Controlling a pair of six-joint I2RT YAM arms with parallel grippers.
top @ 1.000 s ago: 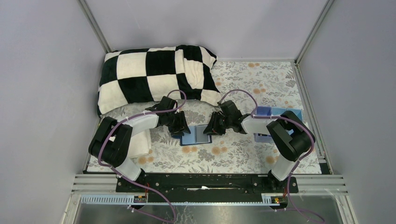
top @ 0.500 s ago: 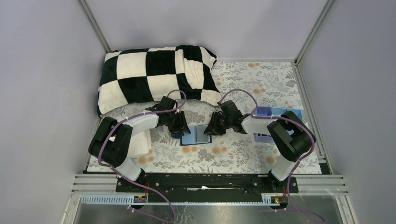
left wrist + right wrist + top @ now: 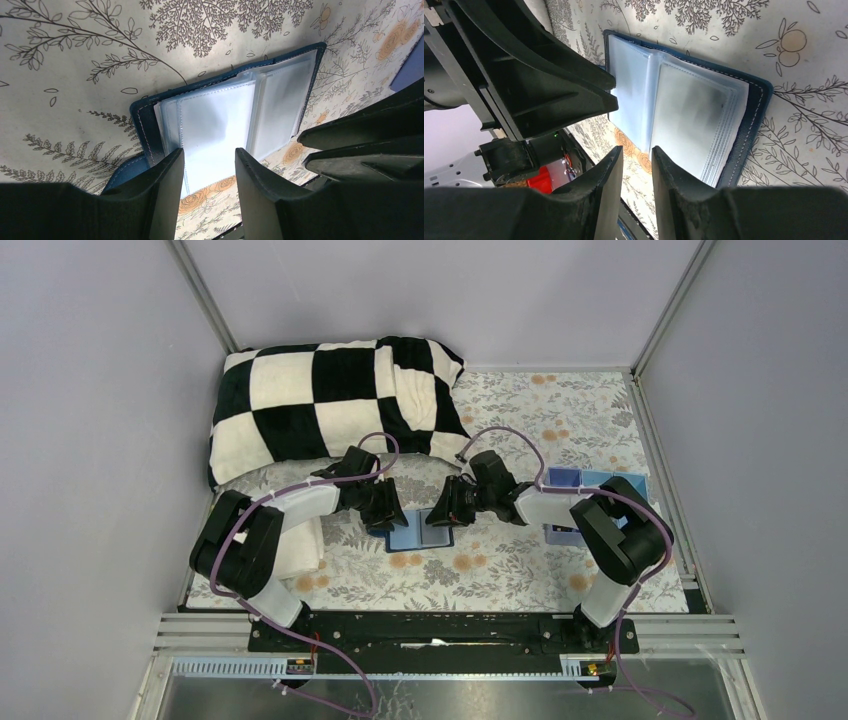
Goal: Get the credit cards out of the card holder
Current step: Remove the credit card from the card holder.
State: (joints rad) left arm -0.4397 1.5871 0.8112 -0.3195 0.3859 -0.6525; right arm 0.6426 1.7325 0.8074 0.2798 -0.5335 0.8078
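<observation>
Floral cloth (image 3: 560, 410) over the whole tabletop. Black-and-white checkered blanket (image 3: 330, 405) heaped at 11 o'clock, against the far wall. Left arm (image 3: 250, 540) and right arm (image 3: 615, 535) bent inward from 8 and 4 o'clock, wrists nearly meeting at the middle. White folded cloth (image 3: 303, 545) at 8 o'clock, partly under the left arm. Light-blue tray (image 3: 566, 480) at 3 o'clock, mostly hidden behind the right arm.

Card holder (image 3: 418, 533) flat and open on the floral cloth at the centre, a little toward 6 o'clock, between the two wrists. Navy cover underneath, clear plastic sleeves (image 3: 689, 105) fanned on top. Contents of the sleeves impossible to make out.

Left gripper (image 3: 209, 152) at the holder's 9 o'clock edge, jaws released and spread. One fingertip right against the edge of the left-hand sleeves, nothing pinched between.

Right gripper (image 3: 636, 150) at the holder's 2 o'clock side, low over the right-hand sleeves. Jaws parted by a narrow gap, cloth showing through, nothing grasped.
</observation>
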